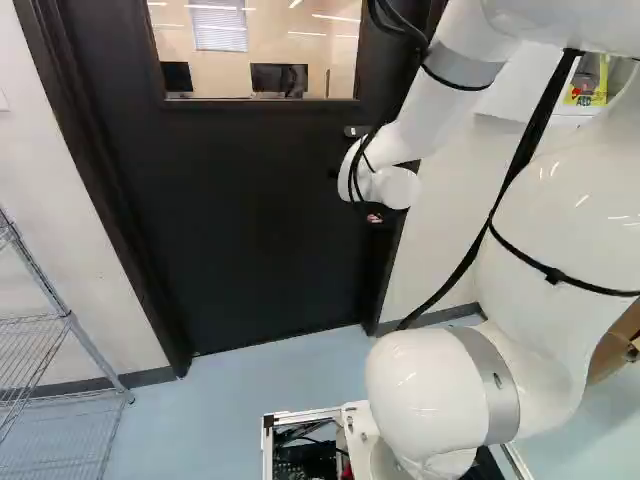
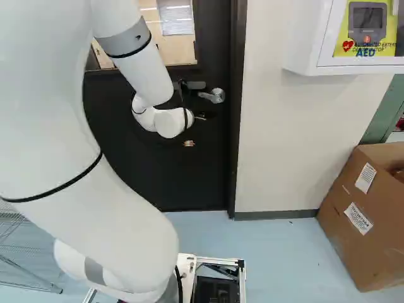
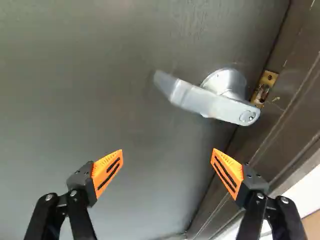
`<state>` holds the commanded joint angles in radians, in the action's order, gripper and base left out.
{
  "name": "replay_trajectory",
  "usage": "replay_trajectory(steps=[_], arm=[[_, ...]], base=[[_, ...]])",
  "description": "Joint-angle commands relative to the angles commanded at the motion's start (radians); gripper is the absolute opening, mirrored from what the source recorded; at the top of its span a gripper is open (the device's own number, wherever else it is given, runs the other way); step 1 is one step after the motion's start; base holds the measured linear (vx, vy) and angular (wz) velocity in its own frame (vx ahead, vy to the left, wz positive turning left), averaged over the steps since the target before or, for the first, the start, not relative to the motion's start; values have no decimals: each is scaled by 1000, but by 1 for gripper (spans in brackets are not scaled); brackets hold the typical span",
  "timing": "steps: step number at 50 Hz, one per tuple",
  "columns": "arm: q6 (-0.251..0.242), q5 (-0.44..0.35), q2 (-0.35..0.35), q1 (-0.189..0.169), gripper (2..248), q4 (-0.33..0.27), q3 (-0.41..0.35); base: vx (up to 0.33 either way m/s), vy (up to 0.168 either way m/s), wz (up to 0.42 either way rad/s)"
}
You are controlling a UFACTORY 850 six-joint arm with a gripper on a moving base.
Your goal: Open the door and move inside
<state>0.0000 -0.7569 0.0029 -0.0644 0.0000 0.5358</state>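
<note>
While the end effector (image 2: 189, 143) is holding its two fingers wide apart, nothing is sitting between their orange pads (image 3: 107, 171). The lever handle (image 3: 200, 101) is showing ahead of them, mounted on the door (image 1: 250, 210) near its edge, and neither finger is touching it. Its free end is pointing away from the door frame (image 3: 292, 85). A brass plate (image 3: 263, 87) is showing at the frame, just beside the handle's pivot end. The door is sitting within its frame, with a window (image 1: 290, 45) in its upper part.

The arm (image 1: 540, 210) is reaching forward, its wrist hanging close to the door on the handle side. Wire shelving (image 1: 98, 357) is standing at the left of the left base view. In the right base view, a white cabinet (image 2: 305, 50) is hanging on the wall (image 2: 278, 139) right of the door, and a cardboard box (image 2: 353, 246) is resting on the blue floor (image 2: 284, 246).
</note>
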Motion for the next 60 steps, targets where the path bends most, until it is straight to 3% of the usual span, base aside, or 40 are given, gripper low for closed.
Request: replay_trajectory(steps=[24, 60], arm=[[0, 0, -18, 1, 247, 17, 1], [0, 46, -100, 36, 247, 209, 87]], base=[[0, 0, 0], [0, 0, 0]])
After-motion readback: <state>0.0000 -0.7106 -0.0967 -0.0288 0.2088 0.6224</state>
